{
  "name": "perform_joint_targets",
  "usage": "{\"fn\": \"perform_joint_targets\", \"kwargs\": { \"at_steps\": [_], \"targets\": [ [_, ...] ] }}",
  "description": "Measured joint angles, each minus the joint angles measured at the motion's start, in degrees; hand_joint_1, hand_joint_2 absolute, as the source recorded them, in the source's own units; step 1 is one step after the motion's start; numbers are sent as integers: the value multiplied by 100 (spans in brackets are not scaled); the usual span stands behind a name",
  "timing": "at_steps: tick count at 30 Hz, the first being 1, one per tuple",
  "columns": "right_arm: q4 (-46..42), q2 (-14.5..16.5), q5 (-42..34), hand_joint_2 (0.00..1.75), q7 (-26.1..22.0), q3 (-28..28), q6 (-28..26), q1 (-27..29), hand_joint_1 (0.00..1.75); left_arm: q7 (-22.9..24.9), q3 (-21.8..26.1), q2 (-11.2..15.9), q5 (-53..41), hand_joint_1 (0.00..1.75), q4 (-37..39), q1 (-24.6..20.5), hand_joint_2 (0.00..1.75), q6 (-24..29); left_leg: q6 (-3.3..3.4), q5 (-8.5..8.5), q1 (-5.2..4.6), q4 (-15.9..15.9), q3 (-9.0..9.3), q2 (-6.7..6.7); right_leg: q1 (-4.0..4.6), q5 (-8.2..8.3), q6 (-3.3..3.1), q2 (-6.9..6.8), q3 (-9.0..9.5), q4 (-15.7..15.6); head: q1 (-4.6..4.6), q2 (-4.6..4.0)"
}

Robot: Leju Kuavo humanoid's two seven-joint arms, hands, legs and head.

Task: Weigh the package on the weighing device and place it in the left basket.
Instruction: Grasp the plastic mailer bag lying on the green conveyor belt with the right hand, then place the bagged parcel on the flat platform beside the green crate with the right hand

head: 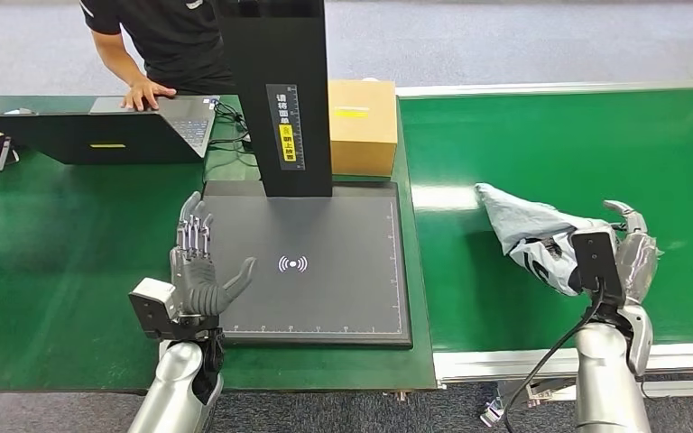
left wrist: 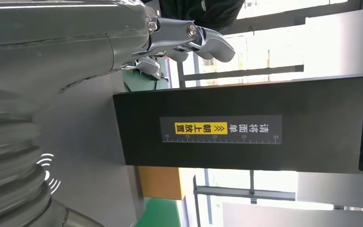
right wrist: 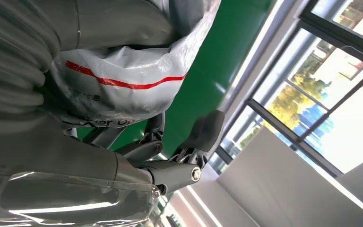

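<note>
The green table is the biggest thing here, and the scale sits on it. To the right of the scale is a long green belt.

The scale is a flat dark plate with a white wave sign in the middle. A tall black post stands at the back edge of the scale. The post has a small ruler sticker with a yellow patch, seen up close in the left wrist view.

A brown box stands just behind the scale, right beside the post. A black laptop sits open on the table, behind and to the left of the scale. A person in a black shirt leans over it with one hand on the keys.

The bag is the package. It is grey and white plastic, crumpled, and it is to the right of the scale, over the belt. In the right wrist view it has a red line on it.

The right hand holds the bag, with its fingers wrapped around one end of it. The bag is not on the scale.

The left hand is at the left edge of the scale. Its fingers are straight and spread apart, pointing away from the robot, and its thumb reaches over the plate. It holds nothing.
</note>
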Motion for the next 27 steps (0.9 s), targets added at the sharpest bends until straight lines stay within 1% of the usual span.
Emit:
{"fn": "perform_joint_targets", "kwargs": {
  "at_steps": [7,10,13,16,20,23,27],
  "targets": [
    [-229,1,-14,175,-42,65,-34,19,175,-10,0,2,4,0,0,-5,175,1,0,0,0,-1,0,0,0,0,0,0,-1,0,1,0],
    [-396,8,3,175,-191,137,-73,69,175,-12,0,4,25,0,0,-8,175,3,0,0,0,-1,-2,0,0,0,0,0,-1,1,1,0],
    [-823,32,187,175,-424,362,-200,171,175,-17,0,4,74,0,0,-24,175,11,0,0,0,-1,-3,0,1,0,0,0,-2,1,0,0],
    [-1380,51,452,175,-599,801,-377,311,175,-28,-2,4,109,0,0,-57,175,26,0,0,1,-3,-3,1,2,-1,-1,1,-4,1,0,0],
    [-1972,48,610,175,-611,1609,-493,403,175,-64,-1,4,203,0,0,-99,175,99,-1,1,2,-5,-2,6,2,-1,-1,5,-5,3,0,0],
    [-2231,23,652,175,-616,2182,-527,389,175,-84,-1,7,255,0,-1,-101,175,133,-5,4,2,-4,-2,5,2,-1,-1,5,-5,4,-1,0],
    [-2418,-13,739,175,-649,2759,-591,338,175,-90,0,13,289,0,-2,-99,175,162,-6,4,2,-4,-3,5,1,0,-1,4,-4,4,0,0]
  ]
}}
